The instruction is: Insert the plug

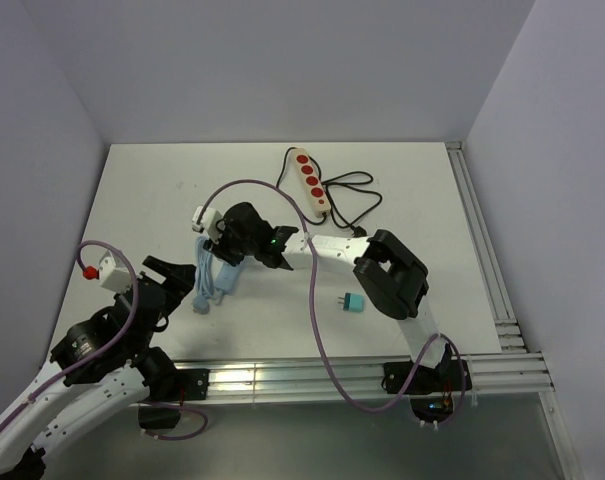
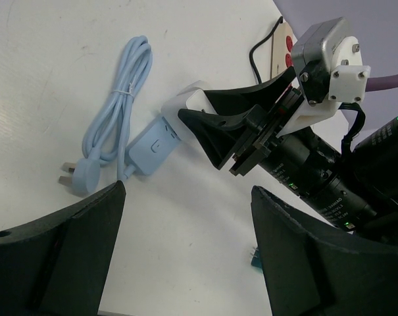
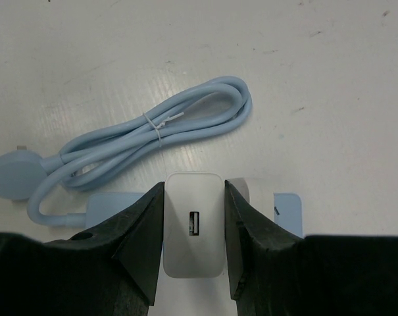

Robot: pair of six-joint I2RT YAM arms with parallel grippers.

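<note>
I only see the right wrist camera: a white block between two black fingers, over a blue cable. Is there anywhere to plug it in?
Observer: Yes. From above, a cream power strip with red circles lies farther back on the table, beyond the right gripper clamping that white charger.
Visitor: What's the other arm doing?
Observer: The left gripper hangs open and empty near the blue cable.
Visitor: Anything else around?
Observer: A small teal adapter lies alone by the right arm's elbow.

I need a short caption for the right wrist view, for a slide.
Right gripper clamps a white USB charger over a light-blue socket box and its coiled cable.
</note>
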